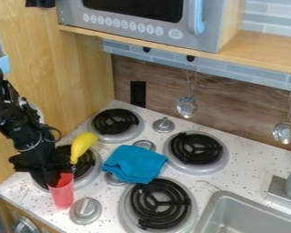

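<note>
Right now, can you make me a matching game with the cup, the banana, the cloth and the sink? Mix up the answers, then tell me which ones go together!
Things:
1. Cup
2. Banana
3. Cloth
4. Sink

Looks and places:
A. Blue, lying among the burners
B. Grey, in the bottom right corner
C. Red, at the tip of the hand
D. Yellow, beside the hand

Right pairs: 1-C, 2-D, 3-A, 4-B
</note>
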